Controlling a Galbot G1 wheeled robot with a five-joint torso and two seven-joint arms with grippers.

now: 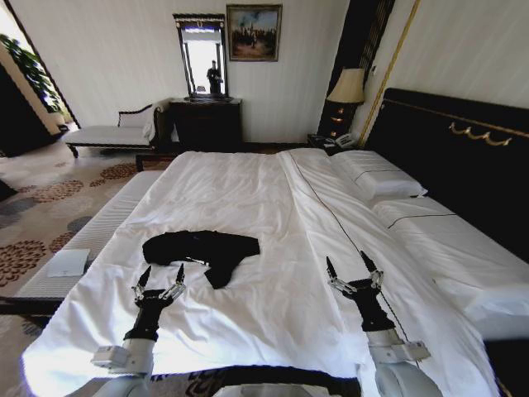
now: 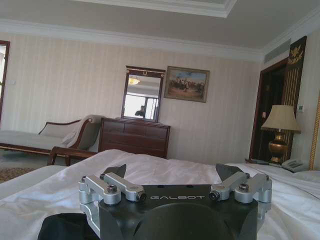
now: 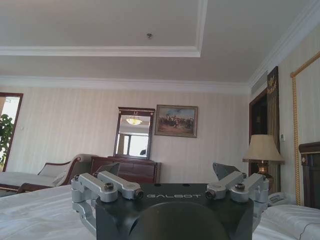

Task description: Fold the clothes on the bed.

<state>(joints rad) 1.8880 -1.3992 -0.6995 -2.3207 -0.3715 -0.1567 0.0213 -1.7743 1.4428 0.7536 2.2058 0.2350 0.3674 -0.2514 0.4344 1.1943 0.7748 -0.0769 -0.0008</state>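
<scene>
- Both our grippers hang spread and empty over the bed: left gripper just short of the T-shirt, right gripper well off beside it.
- Bunched black on the white duvet, the T-shirt hides its edges; we risk pinching duvet too.
</scene>
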